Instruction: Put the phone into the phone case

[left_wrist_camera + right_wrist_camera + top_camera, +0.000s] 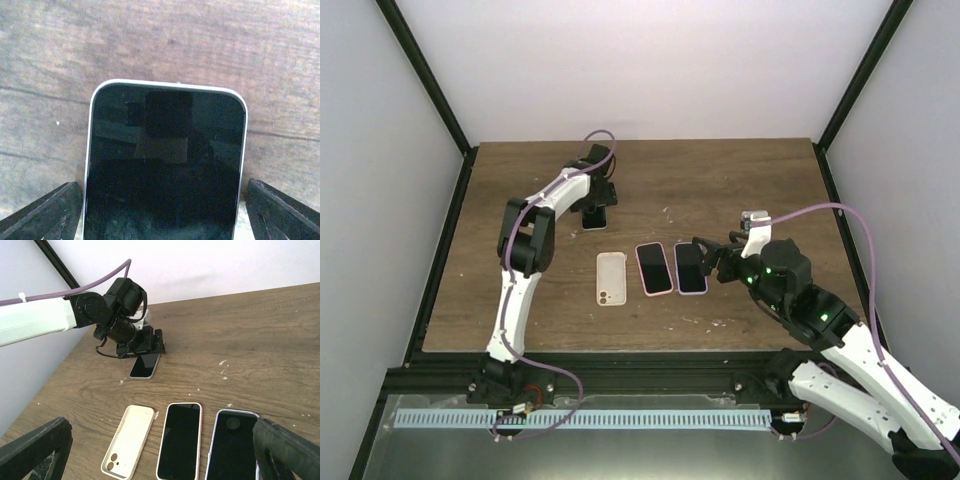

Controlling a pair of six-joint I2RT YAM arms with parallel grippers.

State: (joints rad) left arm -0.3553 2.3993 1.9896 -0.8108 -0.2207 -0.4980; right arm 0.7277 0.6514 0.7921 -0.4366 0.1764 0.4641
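Far back on the tabletop point(750, 190) the phone point(594, 217) lies flat, screen up, with bare wood around it, well away from the edges. Its long side runs front to back, like the empty case point(611, 278). The stretched-out left pincer point(150, 342) has a finger beside each long edge, and I cannot tell if it squeezes. The right pincer point(710, 258) gapes wide, empty.

Left wrist view: bottom edge crops the white-rimmed black-screened phone point(165, 170). Right wrist view: bottom edge crops the lilac-cased black-screened phone point(232, 450).
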